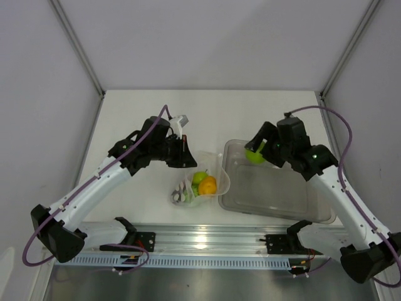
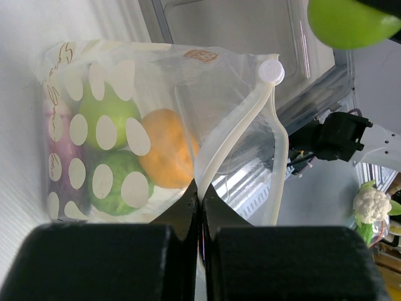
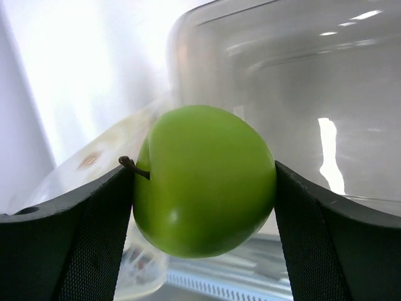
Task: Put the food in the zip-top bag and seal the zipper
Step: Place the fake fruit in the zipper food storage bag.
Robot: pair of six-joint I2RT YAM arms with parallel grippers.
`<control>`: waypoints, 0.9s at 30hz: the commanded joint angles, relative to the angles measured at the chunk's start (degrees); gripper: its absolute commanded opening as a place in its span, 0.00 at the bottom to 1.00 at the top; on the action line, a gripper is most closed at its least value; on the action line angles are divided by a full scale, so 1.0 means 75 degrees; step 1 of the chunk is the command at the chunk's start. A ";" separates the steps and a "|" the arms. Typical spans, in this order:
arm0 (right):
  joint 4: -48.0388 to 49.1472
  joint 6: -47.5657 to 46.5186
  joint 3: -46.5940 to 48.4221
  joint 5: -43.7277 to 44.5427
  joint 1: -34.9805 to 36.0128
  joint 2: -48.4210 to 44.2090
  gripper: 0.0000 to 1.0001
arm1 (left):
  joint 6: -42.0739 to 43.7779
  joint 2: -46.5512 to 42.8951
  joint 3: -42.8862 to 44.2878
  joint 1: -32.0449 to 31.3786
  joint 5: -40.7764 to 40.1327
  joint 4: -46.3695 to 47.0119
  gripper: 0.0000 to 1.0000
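Observation:
The zip-top bag lies on the white table left of the tub, its mouth held up. My left gripper is shut on the pale zipper strip at the mouth edge. Inside the bag sit a small orange, a yellow-green pear, another green piece and the dark purple eggplant. My right gripper is shut on a round green fruit, held above the tub's far left corner.
A rigid clear grey tub stands right of the bag, under the right arm. A metal rail runs along the near edge. A toy cauliflower shows off the table. Grey walls enclose the table on three sides.

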 commanded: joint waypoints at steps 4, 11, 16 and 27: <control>0.0419 0.0019 0.1888 0.0392 0.2317 0.1014 0.00 | -0.0161 -0.0165 -0.0025 -0.0036 -0.0002 0.0324 0.01; 0.0057 -0.0039 0.3379 0.1400 0.4370 0.2304 0.00 | -0.0149 -0.0130 0.0011 -0.0025 -0.0037 0.0277 0.01; -0.0399 -0.0063 0.3907 0.1775 0.5017 0.2960 0.00 | -0.0149 -0.0094 -0.0024 -0.0025 -0.0049 0.0301 0.01; -0.0811 -0.0074 0.3674 0.2431 0.5534 0.2809 0.13 | -0.0138 -0.0001 0.0081 -0.0036 -0.0061 0.0289 0.01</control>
